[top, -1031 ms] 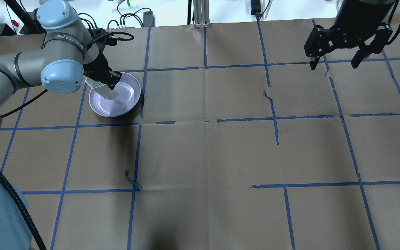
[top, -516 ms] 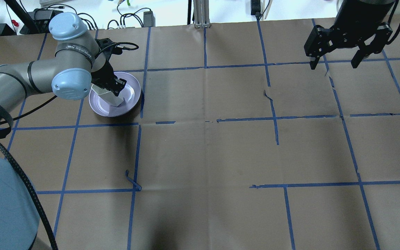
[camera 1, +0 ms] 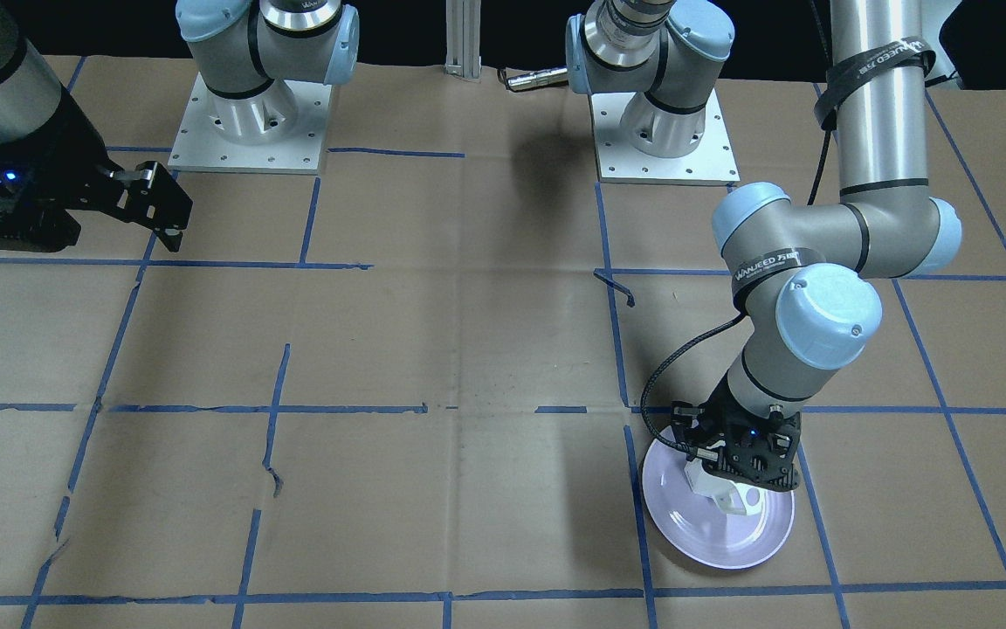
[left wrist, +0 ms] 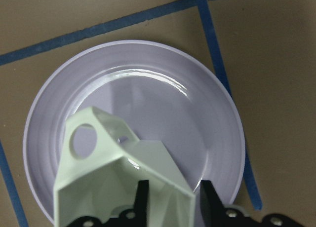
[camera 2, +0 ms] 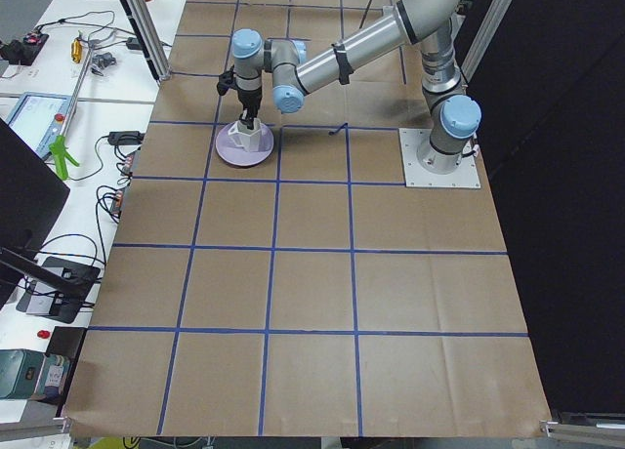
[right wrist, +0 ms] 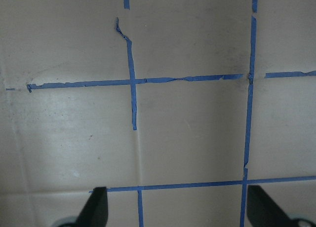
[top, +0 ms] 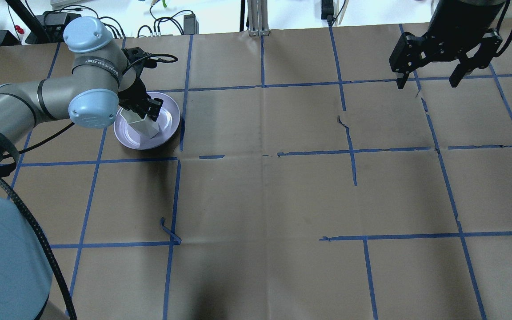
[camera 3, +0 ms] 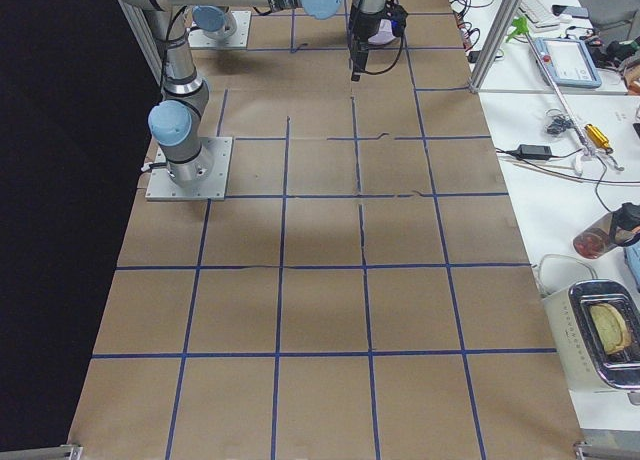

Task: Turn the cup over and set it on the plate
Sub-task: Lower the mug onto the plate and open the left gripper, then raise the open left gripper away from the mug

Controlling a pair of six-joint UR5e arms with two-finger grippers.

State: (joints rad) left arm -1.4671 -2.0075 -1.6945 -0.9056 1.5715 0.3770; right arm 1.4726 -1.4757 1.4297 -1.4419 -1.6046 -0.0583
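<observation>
1. Exterior front-facing: the left gripper [camera 1: 743,461] is at the lower right of the frame, and its fingers are opening to let go of the cup [camera 1: 713,485]. The cup sits over the upper left part of the plate [camera 1: 713,552], with its handle showing just below the fingers. The right gripper [camera 1: 154,205] hangs at the upper left, well apart from both.
2. Overhead exterior: at the upper left, the cup [top: 144,128] juts out tilted from under the left gripper [top: 142,109], over the left half of the plate [top: 170,116]. The right gripper [top: 427,82], at the upper right, has its 2 fingers spread with nothing between them.
3. Exterior left: the cup [camera 2: 244,134] is directly under the left gripper [camera 2: 244,112] and over the plate [camera 2: 244,157]. Whether it touches the plate I cannot tell.
4. Exterior right: the right gripper [camera 3: 362,55] hangs at the top centre over the tabletop [camera 3: 320,280].
5. Left wrist-mounted: the 2 fingers [left wrist: 141,197] stand apart on either side of the right wall of the cup [left wrist: 108,187]. Its handle points to the upper left, and the plate [left wrist: 197,98] fills the frame behind it.
6. Right wrist-mounted: the fingers [right wrist: 96,207] stand wide apart at the bottom corners, over the tabletop [right wrist: 187,138] and its blue tape lines [right wrist: 132,103].
</observation>
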